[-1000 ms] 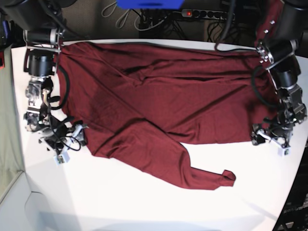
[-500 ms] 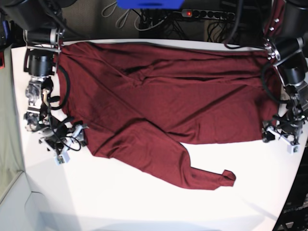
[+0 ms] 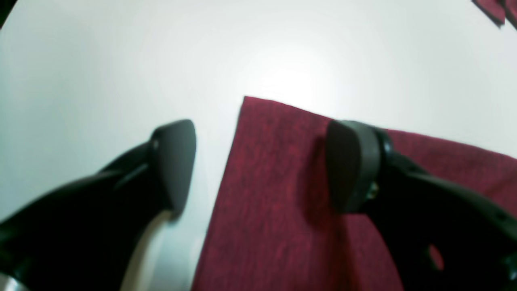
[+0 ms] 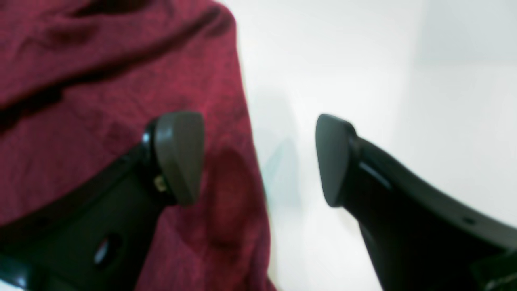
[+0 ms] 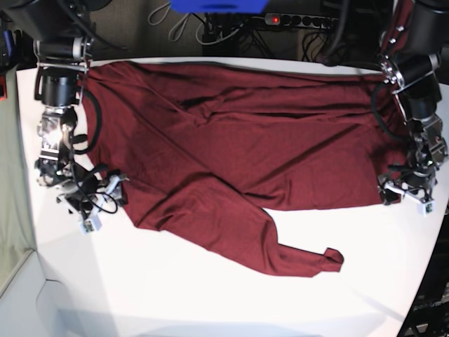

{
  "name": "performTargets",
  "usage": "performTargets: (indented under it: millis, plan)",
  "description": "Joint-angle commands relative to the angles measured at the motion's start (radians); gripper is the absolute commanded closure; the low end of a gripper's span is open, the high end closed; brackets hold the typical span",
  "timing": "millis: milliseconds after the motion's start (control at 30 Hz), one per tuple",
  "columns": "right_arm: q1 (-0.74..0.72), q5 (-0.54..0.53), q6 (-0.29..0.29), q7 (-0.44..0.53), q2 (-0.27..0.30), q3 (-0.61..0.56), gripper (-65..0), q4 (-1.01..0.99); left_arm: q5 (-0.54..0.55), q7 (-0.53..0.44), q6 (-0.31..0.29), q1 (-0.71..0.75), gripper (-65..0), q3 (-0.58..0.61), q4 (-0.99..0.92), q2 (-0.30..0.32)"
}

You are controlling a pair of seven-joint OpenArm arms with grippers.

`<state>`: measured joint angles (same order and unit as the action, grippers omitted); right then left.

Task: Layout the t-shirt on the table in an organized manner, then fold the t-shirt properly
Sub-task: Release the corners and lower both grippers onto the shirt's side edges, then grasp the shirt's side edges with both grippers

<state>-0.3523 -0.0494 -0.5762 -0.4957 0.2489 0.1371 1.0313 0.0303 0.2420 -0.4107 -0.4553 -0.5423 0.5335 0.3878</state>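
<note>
The maroon t-shirt (image 5: 245, 140) lies spread across the white table (image 5: 210, 302), wrinkled, with one sleeve (image 5: 302, 258) trailing toward the front. My left gripper (image 5: 405, 196) stands open at the shirt's lower right corner. In the left wrist view one of its fingers (image 3: 351, 165) hangs over the t-shirt (image 3: 274, 202) and the other over bare table (image 3: 121, 60). My right gripper (image 5: 95, 205) is open at the shirt's left edge. In the right wrist view it (image 4: 256, 157) straddles the edge of the t-shirt (image 4: 101, 72), one finger (image 4: 333, 157) over the table (image 4: 363, 60). Nothing is held.
A power strip (image 5: 302, 20), cables and a blue object (image 5: 217, 5) sit beyond the table's back edge. The table's curved edge (image 5: 419, 281) runs close to my left gripper on the right side.
My left gripper has slid outward toward the shirt's lower right corner. My right gripper has shifted slightly toward the back along the shirt's left edge. The shirt lies the same.
</note>
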Motion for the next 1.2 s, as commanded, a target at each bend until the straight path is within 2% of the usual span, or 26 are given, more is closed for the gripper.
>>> performTargets:
  millis: [0, 300, 467, 667, 867, 1033, 1167]
  plan:
    - [-0.027, -0.013, 0.000, 0.019, 0.011, 0.005, -43.8, 0.016, 0.003, 0.029, 0.002, -0.021, -48.4, -0.002, -0.010, 0.012]
    - [-0.029, -0.013, 0.000, 0.021, 0.010, 0.005, -43.7, 0.016, 0.003, 0.029, 0.003, -0.033, -46.5, 0.027, -0.040, 0.009]
    - [-0.035, -0.013, 0.000, 0.021, 0.005, 0.005, -43.7, 0.014, 0.010, 0.027, 0.006, -0.029, -33.1, 0.116, -0.040, 0.009]
    - [-0.057, -0.013, 0.000, 0.021, 0.003, 0.006, -43.7, -0.010, 0.010, 0.027, 0.006, -0.029, -16.8, 0.123, -0.042, 0.009]
    - [-0.087, -0.014, 0.000, 0.094, 0.003, 0.006, -43.7, -0.134, 0.010, 0.027, 0.006, -0.029, -9.1, 0.118, -0.042, 0.009]
    - [-0.069, -0.014, 0.000, 0.119, -0.015, 0.005, -43.7, -0.138, 0.010, 0.027, 0.006, -0.027, 0.0, 0.118, -0.042, 0.009]
    - [-0.066, -0.014, 0.000, 0.119, -0.029, 0.005, -43.7, -0.138, 0.010, 0.032, 0.006, -0.027, -0.2, 0.120, -0.042, 0.009]
